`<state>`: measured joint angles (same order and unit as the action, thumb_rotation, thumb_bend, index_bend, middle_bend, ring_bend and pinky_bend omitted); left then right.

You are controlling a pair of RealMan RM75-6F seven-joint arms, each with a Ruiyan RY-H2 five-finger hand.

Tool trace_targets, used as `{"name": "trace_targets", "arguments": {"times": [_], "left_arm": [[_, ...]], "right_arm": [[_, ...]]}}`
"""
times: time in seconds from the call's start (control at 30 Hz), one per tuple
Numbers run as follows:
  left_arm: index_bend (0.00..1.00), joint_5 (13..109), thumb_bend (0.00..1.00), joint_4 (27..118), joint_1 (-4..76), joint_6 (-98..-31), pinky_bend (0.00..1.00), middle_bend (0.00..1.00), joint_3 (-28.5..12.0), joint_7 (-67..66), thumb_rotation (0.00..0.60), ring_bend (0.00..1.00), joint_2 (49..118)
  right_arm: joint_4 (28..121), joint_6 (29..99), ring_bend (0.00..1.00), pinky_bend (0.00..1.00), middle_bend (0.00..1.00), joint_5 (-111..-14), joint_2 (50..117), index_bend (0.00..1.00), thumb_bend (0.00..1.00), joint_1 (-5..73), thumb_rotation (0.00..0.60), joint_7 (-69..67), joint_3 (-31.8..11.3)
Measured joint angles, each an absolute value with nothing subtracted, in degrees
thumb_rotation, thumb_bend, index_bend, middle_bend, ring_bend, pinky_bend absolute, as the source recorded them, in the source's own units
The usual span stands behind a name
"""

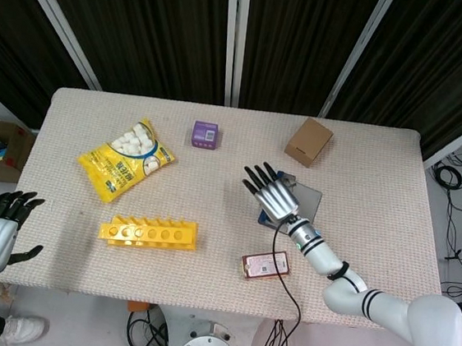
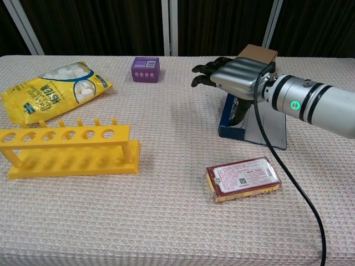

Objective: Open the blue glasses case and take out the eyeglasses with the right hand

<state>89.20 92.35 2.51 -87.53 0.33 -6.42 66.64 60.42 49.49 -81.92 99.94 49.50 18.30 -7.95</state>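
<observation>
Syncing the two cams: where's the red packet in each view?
Head view: red packet near the front table edge, right of centre, below the right hand.
Chest view: red packet lower right of centre, in front of the blue case.
Shared landmark: yellow rack, to its left.

A coarse, beige woven cloth with a waffle texture covers the table (image 2: 166, 221). The right hand (image 2: 236, 77) has a brushed silvery metal back and matt black fingers (image 1: 257, 178). The yellow snack bag (image 1: 127, 159) and red wrapped packet (image 2: 243, 178) look glossy plastic; the brown box (image 1: 309, 141) is matt cardboard; the yellow tube rack (image 2: 69, 149) is smooth plastic
</observation>
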Motion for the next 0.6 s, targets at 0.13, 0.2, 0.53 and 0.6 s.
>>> {"name": "trace_targets", "arguments": {"times": [0.13, 0.2, 0.53, 0.6], "left_arm": [[0.22, 89.0, 0.02, 91.5, 2.4, -87.4, 0.14, 0.16, 0.3, -5.5, 0.6, 0.12, 66.8], [0.22, 88.9, 0.02, 91.1, 2.4, -87.4, 0.14, 0.16, 0.3, -5.2, 0.6, 0.12, 66.8], [0.22, 88.9, 0.02, 89.7, 2.2, -87.5, 0.14, 0.16, 0.4, -3.6, 0.6, 0.12, 67.0], [0.22, 88.9, 0.02, 89.6, 2.3, -87.4, 0.14, 0.16, 0.4, -3.5, 0.6, 0.12, 67.2]], "right_arm": [[57.4, 47.7, 0.0, 0.0, 0.0, -78.9, 104.0, 0.14, 0.0, 52.1, 0.6, 20.4, -10.9], [56.1, 47.1, 0.0, 0.0, 0.0, -77.5, 105.5, 0.14, 0.0, 53.2, 0.6, 21.6, -12.1], [60.9, 44.7, 0.0, 0.0, 0.04, -72.5, 103.0, 0.18, 0.12, 54.1, 0.6, 24.7, -14.1], [64.1, 43.5, 0.0, 0.0, 0.06, -71.0, 100.3, 0.23, 0.16, 53.5, 0.6, 25.0, -13.9]]}}
